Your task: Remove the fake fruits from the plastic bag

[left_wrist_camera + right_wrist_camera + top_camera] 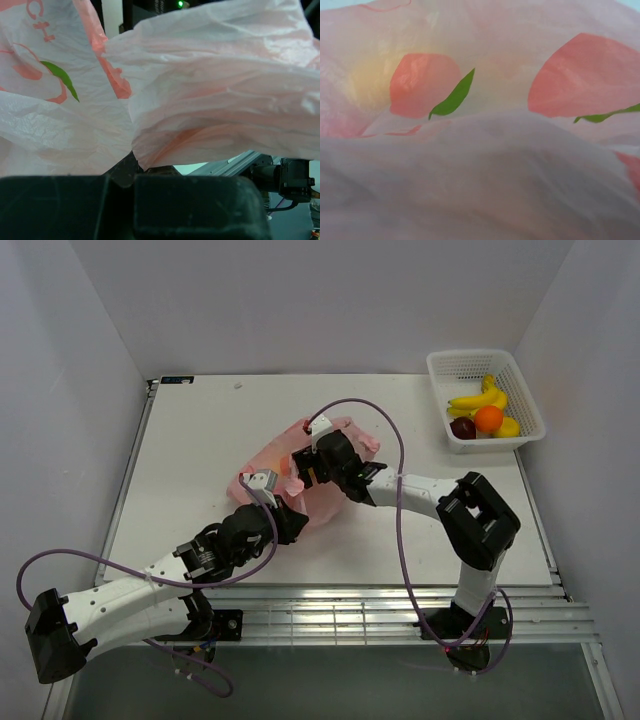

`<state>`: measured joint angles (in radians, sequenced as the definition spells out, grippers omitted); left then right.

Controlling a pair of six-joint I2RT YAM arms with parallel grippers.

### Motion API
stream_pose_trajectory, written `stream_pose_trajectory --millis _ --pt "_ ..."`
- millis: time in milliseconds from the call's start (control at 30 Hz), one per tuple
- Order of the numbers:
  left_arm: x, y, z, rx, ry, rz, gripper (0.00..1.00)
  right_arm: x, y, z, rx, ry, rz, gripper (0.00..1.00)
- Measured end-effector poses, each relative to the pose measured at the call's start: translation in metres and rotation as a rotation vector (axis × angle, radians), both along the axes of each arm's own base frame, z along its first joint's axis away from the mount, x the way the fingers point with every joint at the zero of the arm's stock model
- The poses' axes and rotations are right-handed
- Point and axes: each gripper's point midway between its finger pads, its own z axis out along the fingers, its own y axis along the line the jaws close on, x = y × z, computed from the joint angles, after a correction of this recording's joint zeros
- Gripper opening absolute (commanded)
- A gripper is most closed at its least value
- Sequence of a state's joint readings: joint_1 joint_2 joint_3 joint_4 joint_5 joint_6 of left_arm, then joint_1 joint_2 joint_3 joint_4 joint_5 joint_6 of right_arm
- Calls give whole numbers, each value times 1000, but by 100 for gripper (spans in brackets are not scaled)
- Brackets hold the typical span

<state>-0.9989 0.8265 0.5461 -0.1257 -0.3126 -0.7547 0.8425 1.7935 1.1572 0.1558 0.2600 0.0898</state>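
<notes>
The plastic bag (272, 455) lies crumpled in the middle of the table, pink with a fruit print. My left gripper (297, 523) is at its near edge; in the left wrist view the jaws (134, 170) are closed, pinching a fold of the bag (210, 90). My right gripper (306, 466) is pushed into the bag from the right. The bag's film (495, 165) covers the whole right wrist view and hides the fingers. A faint yellowish patch (370, 82) shows through the film. No fruit in the bag shows clearly.
A white lattice basket (470, 356) stands at the back right. It holds a banana bunch (480, 398), an orange fruit (488, 418) and a dark purple fruit (463, 427). Metal rails run along the table's near edge.
</notes>
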Motion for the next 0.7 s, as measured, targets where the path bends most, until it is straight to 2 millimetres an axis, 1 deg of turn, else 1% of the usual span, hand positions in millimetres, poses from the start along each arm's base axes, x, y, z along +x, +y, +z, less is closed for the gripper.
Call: stream_pose_trajectory --millis 167,300,400,567,633,700 --pt "0 0 0 1 -1 -5 0 22 11 -4 10 -30 -57 90" --pt "-1 -1 0 4 -2 -9 0 33 16 -11 8 -35 -88 90" --pt "-1 -1 0 6 -3 -13 0 36 17 -16 12 -33 -104 90" --pt "-1 0 0 6 -3 -13 0 35 25 -14 57 -27 -88 90" --pt "-2 1 0 7 -4 -9 0 28 28 -15 75 -25 -49 90" --pt "-1 3 1 8 -6 -2 0 15 22 -20 67 -18 0 90"
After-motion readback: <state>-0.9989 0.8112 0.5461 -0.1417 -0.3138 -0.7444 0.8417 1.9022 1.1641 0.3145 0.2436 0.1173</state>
